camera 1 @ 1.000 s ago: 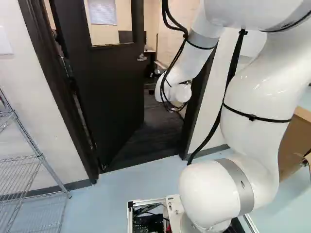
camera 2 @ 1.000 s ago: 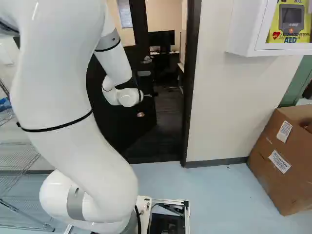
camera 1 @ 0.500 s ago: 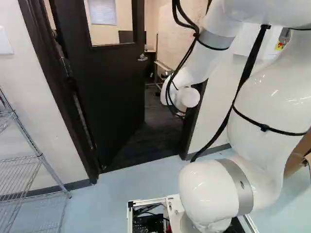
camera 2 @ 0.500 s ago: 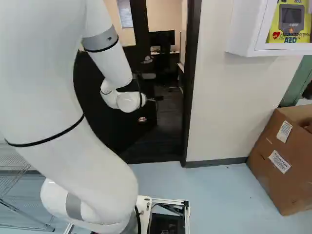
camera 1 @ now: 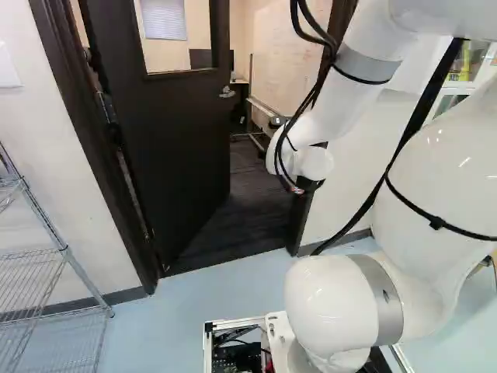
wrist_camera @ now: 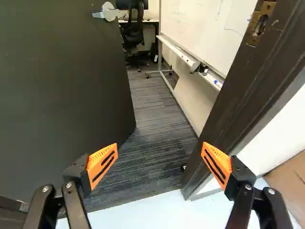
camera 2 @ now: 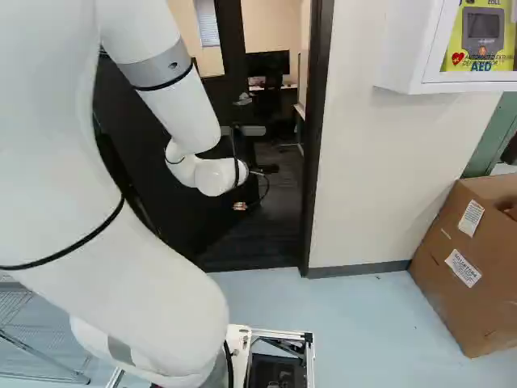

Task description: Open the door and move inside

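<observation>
Gripper (wrist_camera: 159, 144) spread wide, holding nothing; dark hinged door (wrist_camera: 57, 95) ajar ahead-left of it, door frame (wrist_camera: 238, 90) ahead-right, so push the door wider below the lever handle (wrist_camera: 107, 12) (contact gap hard to judge), clearing the frame before driving in.

Fingers (wrist_camera: 97, 160): spread wide apart
Door (wrist_camera: 62, 95): ajar, beyond one finger
Door frame (wrist_camera: 228, 95): beyond the other
Carpet (wrist_camera: 157, 124): ahead, between both
Chair (wrist_camera: 132, 32): farther ahead

Office, whiteboard (wrist_camera: 209, 33), black desk chair (wrist_camera: 132, 31), desk with monitor (camera 2: 268, 63), striped carpet (wrist_camera: 157, 114)
</observation>
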